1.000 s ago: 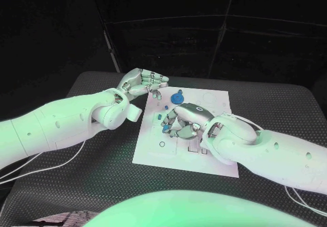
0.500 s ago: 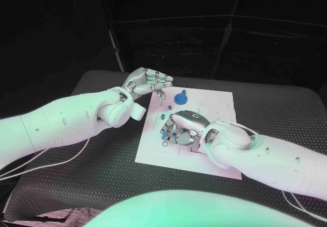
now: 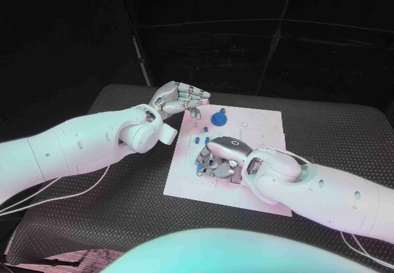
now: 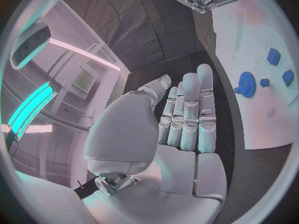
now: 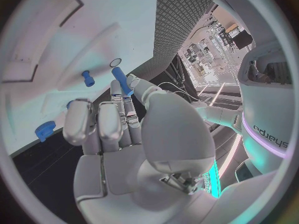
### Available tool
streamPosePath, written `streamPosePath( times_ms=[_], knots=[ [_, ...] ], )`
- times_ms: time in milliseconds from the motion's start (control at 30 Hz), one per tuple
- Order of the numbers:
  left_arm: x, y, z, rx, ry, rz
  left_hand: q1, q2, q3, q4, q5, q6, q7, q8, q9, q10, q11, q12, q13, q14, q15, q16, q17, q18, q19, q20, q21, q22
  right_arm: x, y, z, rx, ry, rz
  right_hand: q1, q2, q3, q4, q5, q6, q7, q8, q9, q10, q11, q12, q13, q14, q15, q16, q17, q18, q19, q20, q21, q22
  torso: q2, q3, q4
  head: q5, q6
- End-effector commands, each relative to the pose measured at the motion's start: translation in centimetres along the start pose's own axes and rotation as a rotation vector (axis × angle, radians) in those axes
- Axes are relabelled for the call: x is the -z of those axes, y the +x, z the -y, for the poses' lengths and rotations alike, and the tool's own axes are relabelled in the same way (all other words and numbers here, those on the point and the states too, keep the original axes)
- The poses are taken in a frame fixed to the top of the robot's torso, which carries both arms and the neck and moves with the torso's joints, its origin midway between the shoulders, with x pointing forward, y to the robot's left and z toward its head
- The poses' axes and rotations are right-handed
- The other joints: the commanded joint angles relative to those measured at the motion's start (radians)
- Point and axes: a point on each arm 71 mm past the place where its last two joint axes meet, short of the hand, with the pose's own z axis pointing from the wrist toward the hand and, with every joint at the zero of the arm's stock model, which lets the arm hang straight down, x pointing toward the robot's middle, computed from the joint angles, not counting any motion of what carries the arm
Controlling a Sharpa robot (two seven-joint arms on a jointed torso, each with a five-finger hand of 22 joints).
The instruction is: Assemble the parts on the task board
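The white task board (image 3: 263, 122) lies mid-table. My right hand (image 3: 221, 156) is low over its left middle, thumb and a finger pinching a blue peg (image 5: 121, 79) close to a small ring hole (image 5: 116, 62). A short blue peg (image 5: 87, 78) stands just beyond the fingertips. A blue gear (image 3: 217, 119) sits at the board's far left part, with small blue pieces (image 3: 204, 129) nearer. My left hand (image 3: 180, 99) hovers above the board's far left corner and holds nothing. Its fingers (image 4: 190, 112) are stretched out. The gear (image 4: 246, 84) lies ahead of them.
The board rests on a dark ribbed mat (image 3: 123, 187) that has free room on both sides. Recesses and outlines (image 5: 44, 20) mark the board's right part. White cables (image 3: 57, 196) trail beside my left arm.
My right hand has moved down and toward the board's near left part, still carrying the blue peg. My left hand has stayed almost in place.
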Motion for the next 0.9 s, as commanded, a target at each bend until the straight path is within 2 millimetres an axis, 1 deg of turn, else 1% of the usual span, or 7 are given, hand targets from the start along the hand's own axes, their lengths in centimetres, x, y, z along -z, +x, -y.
streamPosePath(
  times_ms=[33, 500, 900],
  knots=[
    [-0.07, 0.13, 0.1, 0.011, 0.002, -0.011, 0.0, 0.008, -0.004, 0.0, 0.003, -0.003, 0.004, -0.007, -0.001, -0.004, 0.0, -0.005, 0.002, -0.008, 0.002, -0.005, -0.001, 0.02, 0.001, 0.009, -0.003, -0.001, -0.03, 0.2, -0.17, 0.012, -0.014, -0.029, 0.005, 0.004, 0.001, -0.003, 0.007, 0.007, 0.001, 0.003, 0.002, 0.005, 0.0, -0.004, 0.0, 0.021, -0.004, 0.005, 0.002, -0.018, 0.006, 0.0, 0.007, 0.002, 0.0, -0.0003, 0.0004, 0.002, 0.0],
    [-0.05, 0.11, 0.1, 0.011, 0.0, -0.013, 0.0, 0.008, -0.004, 0.0, 0.003, -0.003, 0.004, -0.007, -0.001, -0.004, 0.0, -0.005, 0.002, -0.008, 0.002, -0.005, -0.001, 0.02, 0.001, 0.009, -0.003, -0.001, -0.01, 0.53, -0.1, 0.019, -0.01, -0.062, 0.004, 0.003, 0.001, -0.003, 0.007, 0.009, 0.001, 0.004, 0.002, 0.007, 0.0, -0.005, 0.0, 0.022, -0.004, 0.006, 0.003, -0.018, 0.006, 0.0, 0.008, 0.003, 0.0, -0.0001, 0.0009, 0.005, 0.0],
    [-0.06, 0.16, 0.1, 0.012, 0.0, -0.014, 0.0, 0.008, -0.004, 0.0, 0.003, -0.003, 0.004, -0.007, -0.001, -0.004, 0.0, -0.005, 0.002, -0.008, 0.002, -0.005, -0.001, 0.02, 0.001, 0.009, -0.003, -0.001, -0.23, 0.74, -0.06, 0.026, -0.006, -0.073, 0.004, 0.003, 0.001, -0.003, 0.007, 0.009, 0.001, 0.004, 0.002, 0.007, 0.0, -0.005, 0.0, 0.022, -0.004, 0.006, 0.003, -0.018, 0.006, 0.0, 0.008, 0.003, 0.001, 0.0002, 0.0001, 0.006, 0.0]
  ],
)
